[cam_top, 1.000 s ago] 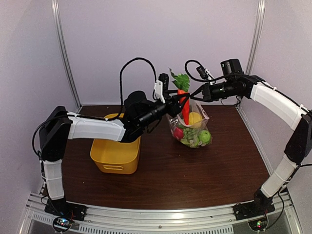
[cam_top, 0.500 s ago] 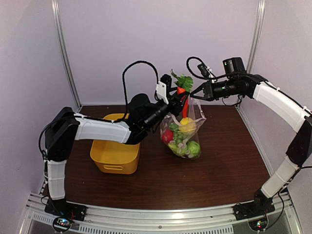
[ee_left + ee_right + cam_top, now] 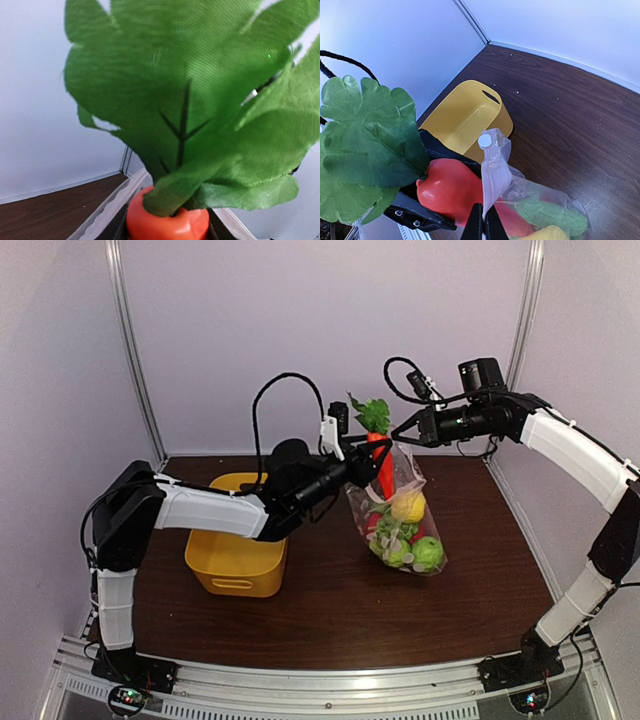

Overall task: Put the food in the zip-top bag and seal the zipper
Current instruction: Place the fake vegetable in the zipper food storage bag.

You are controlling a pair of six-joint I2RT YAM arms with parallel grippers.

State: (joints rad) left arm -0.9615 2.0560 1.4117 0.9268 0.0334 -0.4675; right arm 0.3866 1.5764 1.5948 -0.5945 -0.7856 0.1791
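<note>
The zip-top bag (image 3: 404,525) hangs above the table from my right gripper (image 3: 400,430), which is shut on its upper edge. In the right wrist view the right gripper (image 3: 484,222) pinches the clear zipper strip (image 3: 492,172). Inside the bag lie a lemon (image 3: 407,505), a green apple (image 3: 428,553) and other food. My left gripper (image 3: 362,452) is shut on the orange carrot (image 3: 385,468), whose lower end reaches into the bag's mouth. The carrot's green leaves (image 3: 185,100) fill the left wrist view above the carrot top (image 3: 167,225).
A yellow basket (image 3: 236,558) stands on the brown table (image 3: 330,610) to the left of the bag, under my left forearm. Pale walls with metal posts close in the back and both sides.
The hanging bag swung left and then back to the right, ending lower and further right. My left gripper moved slightly with the carrot. Both grips stayed as they were.
</note>
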